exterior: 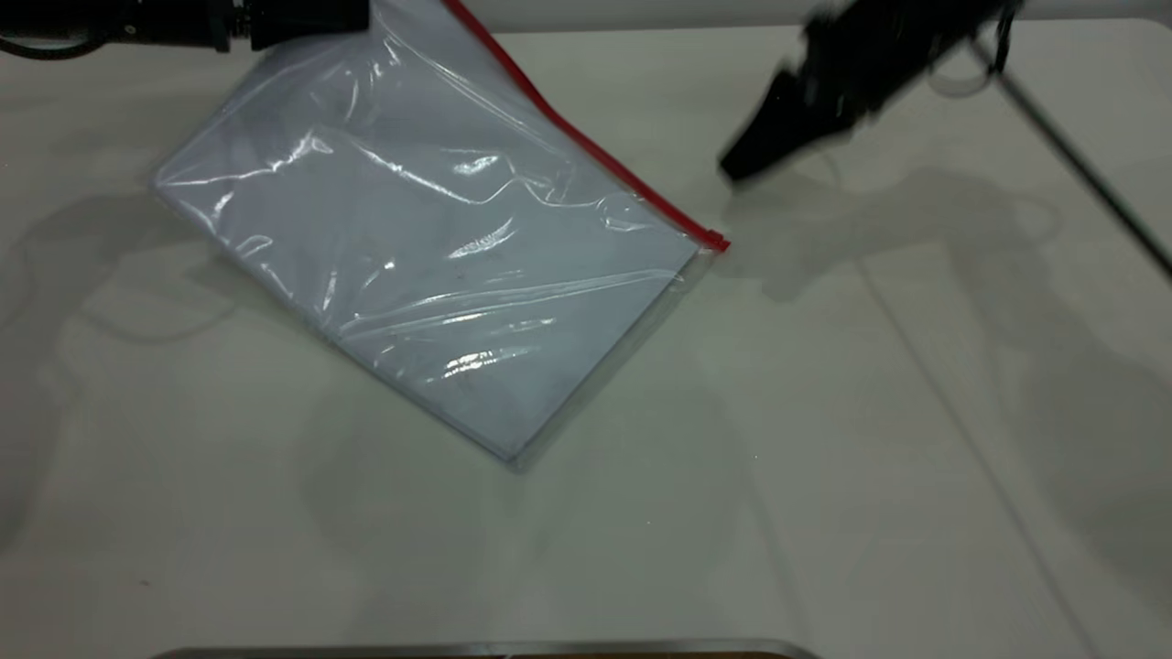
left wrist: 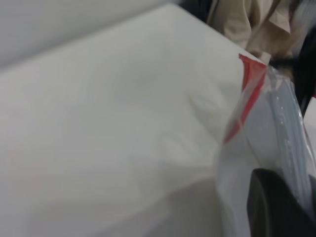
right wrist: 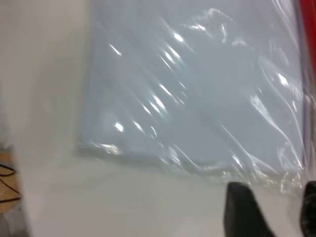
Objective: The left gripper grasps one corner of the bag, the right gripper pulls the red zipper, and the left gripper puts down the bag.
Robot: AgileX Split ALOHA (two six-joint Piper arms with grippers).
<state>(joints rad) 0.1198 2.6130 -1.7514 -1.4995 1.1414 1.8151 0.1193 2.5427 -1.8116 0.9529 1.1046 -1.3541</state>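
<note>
The bag [exterior: 430, 247], a clear bluish-white pouch, lies slanted on the white table with its far corner lifted. My left gripper [exterior: 352, 18] is at the top left, shut on that raised corner. One of its black fingers [left wrist: 276, 210] presses against the plastic [left wrist: 266, 148]. The red zipper [exterior: 586, 146] runs along the bag's upper right edge and ends at the corner [exterior: 719, 243] near the right arm. The same red strip [left wrist: 247, 94] shows in the left wrist view. My right gripper [exterior: 737, 169] hovers just right of that zipper end, open [right wrist: 276, 212], facing the bag [right wrist: 197, 89], touching nothing.
Bare white table [exterior: 824, 458] lies in front and to the right. A metal-rimmed edge [exterior: 485, 650] shows at the near side. A thin black rod [exterior: 1080, 165] slants down at the far right. A person's beige clothing [left wrist: 252, 24] is beyond the table.
</note>
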